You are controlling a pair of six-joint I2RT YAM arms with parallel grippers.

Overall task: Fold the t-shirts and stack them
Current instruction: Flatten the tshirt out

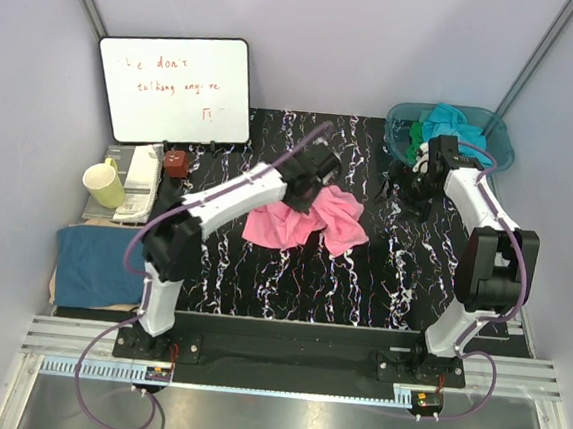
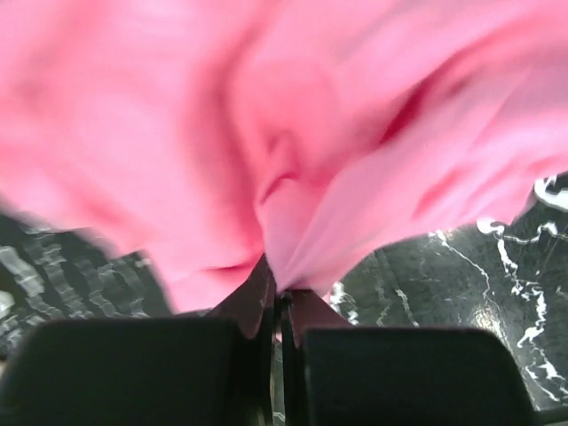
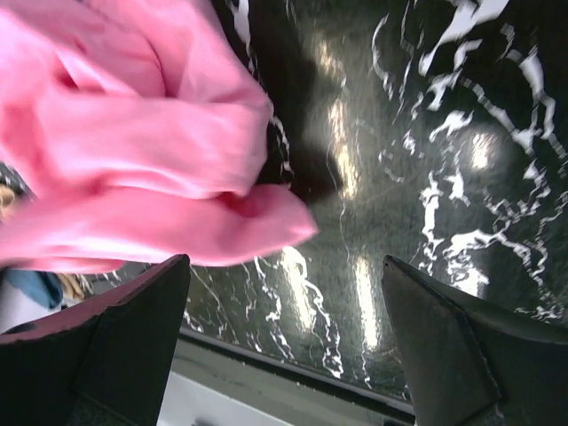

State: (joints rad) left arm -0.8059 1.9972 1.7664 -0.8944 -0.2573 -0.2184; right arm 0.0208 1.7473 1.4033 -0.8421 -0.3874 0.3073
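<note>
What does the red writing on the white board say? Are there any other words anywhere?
whiteboard, top line, red handwriting: "e don't", with the first letter too faint to tell (perhaps "we").
whiteboard, second line: red scrawl, too messy and small to read for sure.
whiteboard, below that: one small red mark, unreadable.
pink t-shirt: no print or label shows.

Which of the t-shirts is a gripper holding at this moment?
The bright pink t-shirt mid-table: the left gripper is shut on a fold of it. The turquoise t-shirt and the green t-shirt lie in the teal basin, far right.
</note>
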